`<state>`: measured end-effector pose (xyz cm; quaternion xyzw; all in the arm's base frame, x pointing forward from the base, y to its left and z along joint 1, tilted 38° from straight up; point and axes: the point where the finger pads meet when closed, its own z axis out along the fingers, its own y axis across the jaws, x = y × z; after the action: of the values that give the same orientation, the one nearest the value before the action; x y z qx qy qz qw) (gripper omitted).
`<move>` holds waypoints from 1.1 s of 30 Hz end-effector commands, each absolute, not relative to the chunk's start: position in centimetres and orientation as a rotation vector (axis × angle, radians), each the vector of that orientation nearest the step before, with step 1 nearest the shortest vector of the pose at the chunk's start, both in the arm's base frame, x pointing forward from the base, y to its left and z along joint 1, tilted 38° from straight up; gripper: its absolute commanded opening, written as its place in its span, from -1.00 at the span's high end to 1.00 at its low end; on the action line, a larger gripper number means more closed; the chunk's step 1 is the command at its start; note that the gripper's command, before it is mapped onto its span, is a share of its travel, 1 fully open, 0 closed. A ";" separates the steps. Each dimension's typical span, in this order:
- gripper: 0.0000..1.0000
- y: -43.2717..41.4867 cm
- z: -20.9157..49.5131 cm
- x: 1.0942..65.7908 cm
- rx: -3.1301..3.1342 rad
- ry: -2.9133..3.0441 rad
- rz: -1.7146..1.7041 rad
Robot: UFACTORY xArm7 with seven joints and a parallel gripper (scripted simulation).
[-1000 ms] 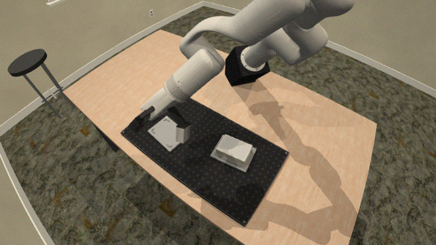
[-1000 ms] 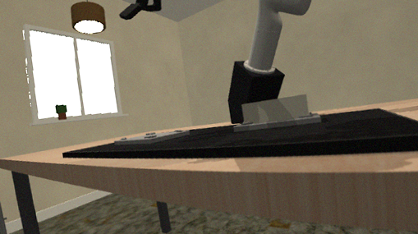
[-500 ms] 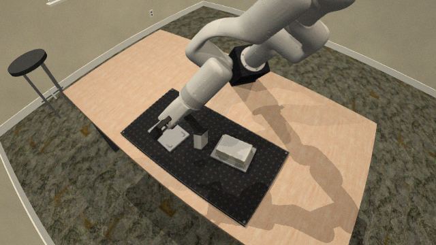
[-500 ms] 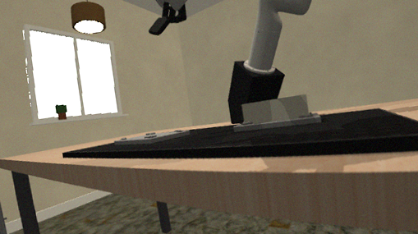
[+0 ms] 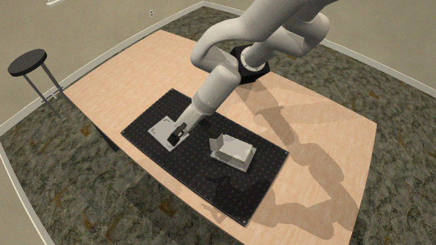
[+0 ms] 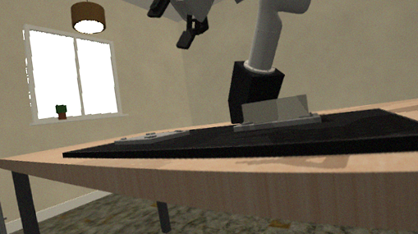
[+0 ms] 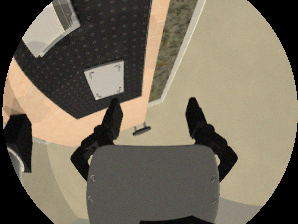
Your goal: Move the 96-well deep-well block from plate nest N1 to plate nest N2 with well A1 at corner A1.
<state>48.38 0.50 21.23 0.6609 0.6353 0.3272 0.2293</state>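
The 96-well deep-well block is seen seated on plate nest N1, on the right half of the black perforated baseplate in the top view. To its left, plate nest N2 is shown bare, its corner locators visible. Above N2's right edge, well clear of the baseplate in the exterior view, the gripper is held with its fingers spread fully apart and nothing between them. Farther back on the wooden table, the arm's black pedestal is pictured. A round black stool is seen at far left on the floor.
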 end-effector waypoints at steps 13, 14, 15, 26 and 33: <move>-1.00 5.7 18.9 45.0 1.872 1.980 0.961; -1.00 6.1 18.8 44.7 1.876 2.016 0.969; -1.00 6.5 18.6 44.4 1.880 2.052 0.977; -1.00 9.9 17.2 41.8 1.885 2.155 0.999; -1.00 12.4 16.2 39.5 1.887 2.232 1.015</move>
<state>40.23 11.59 16.52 0.6107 0.7199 0.3288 0.0249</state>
